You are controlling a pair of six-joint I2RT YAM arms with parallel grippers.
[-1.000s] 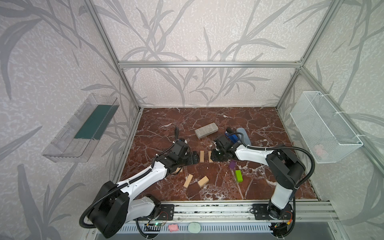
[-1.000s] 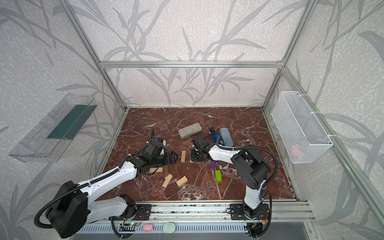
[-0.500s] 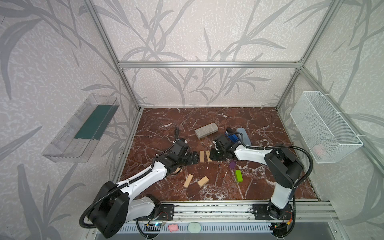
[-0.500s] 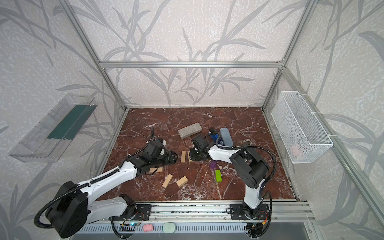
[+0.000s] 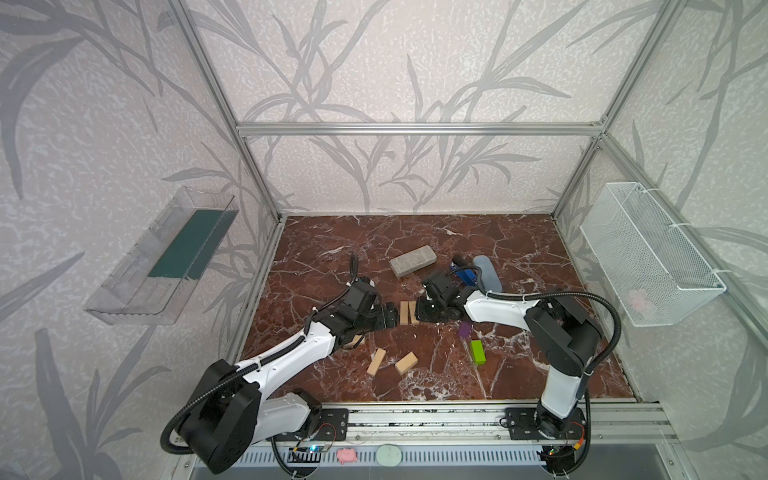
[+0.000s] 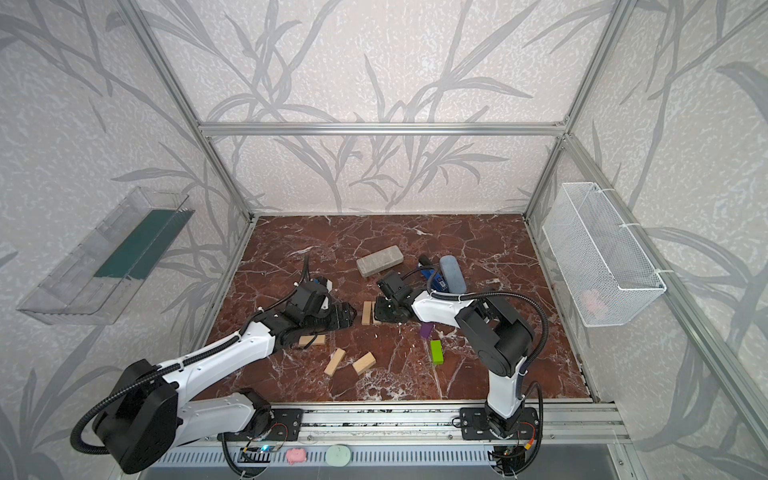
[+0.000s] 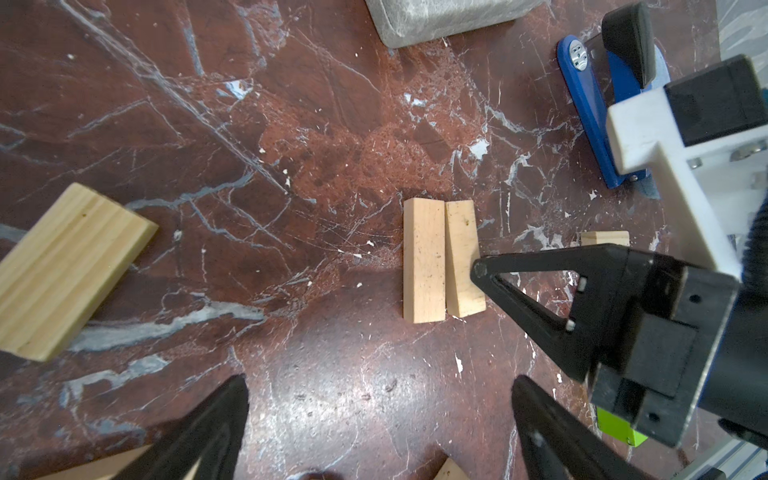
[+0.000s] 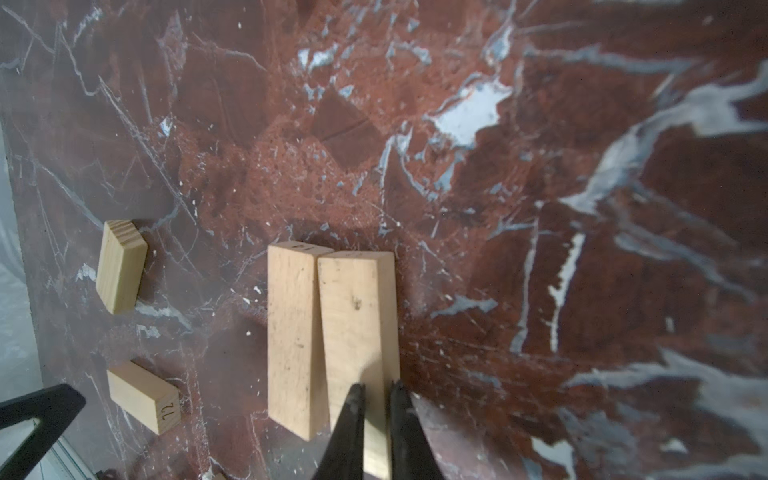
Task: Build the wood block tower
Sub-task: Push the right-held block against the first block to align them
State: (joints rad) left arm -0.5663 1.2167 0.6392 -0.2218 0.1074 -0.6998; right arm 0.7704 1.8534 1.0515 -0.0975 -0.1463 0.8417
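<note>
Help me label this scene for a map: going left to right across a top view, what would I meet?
Clear wall tray, loose pale block, paired pale blocks, lime green block, wire basket.

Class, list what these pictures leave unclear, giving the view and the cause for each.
- Pale block: both top views, left arm covers part of it.
- Pink object in wire basket: top views, too small, behind mesh.
- Stapler: left wrist view, right arm hides its end.

"22" — printed on the end of a pale wood block (image 8: 143, 397).
</note>
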